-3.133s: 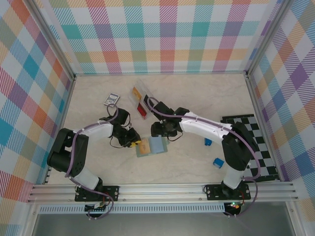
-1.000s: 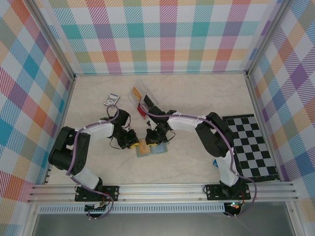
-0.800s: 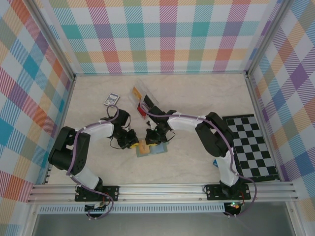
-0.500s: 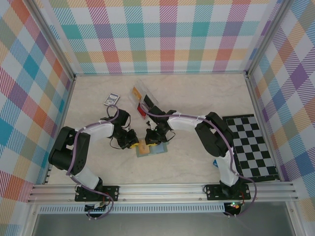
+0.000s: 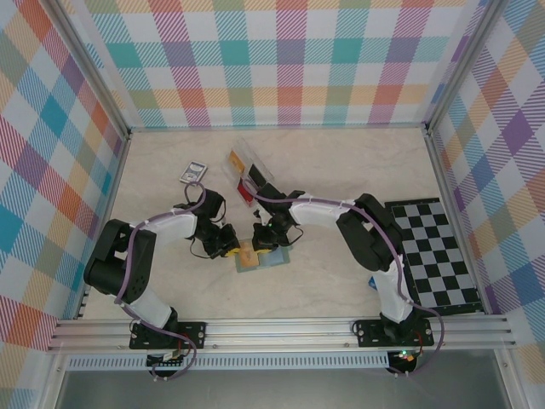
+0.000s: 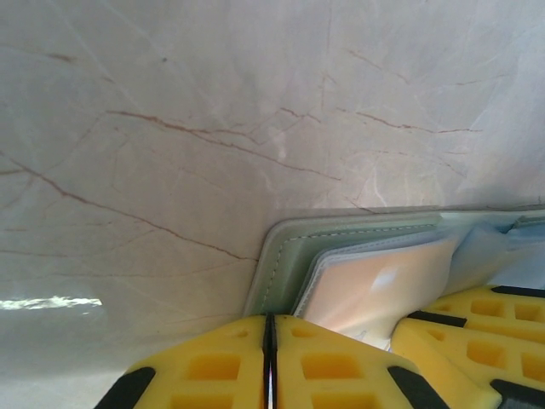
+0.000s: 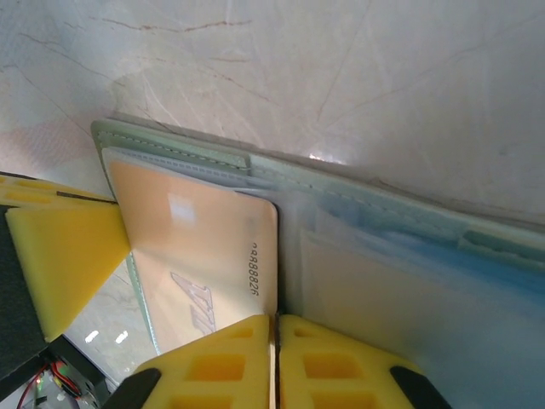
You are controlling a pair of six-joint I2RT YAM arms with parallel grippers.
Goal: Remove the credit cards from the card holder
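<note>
left gripper (image 6: pixel 268 365): jaws pressed together, at the card holder (image 6: pixel 281 256) corner
right gripper (image 7: pixel 277 356): jaws pressed together, at the tan card (image 7: pixel 197 247) edge
tan card: lies on the opened card holder

The desk (image 5: pixel 358 170) is cream marble with thin brown veins, the walls (image 5: pixel 281 60) a pastel plaid of teal, orange, pink, purple and green, and the mat (image 5: pixel 438 256) is checkered black and white. The card holder (image 7: pixel 187 152) is sage green outside and pale blue-grey inside. Its credit card (image 7: pixel 196 247) is tan-orange with dark print, and the jaws are yellow.
</note>
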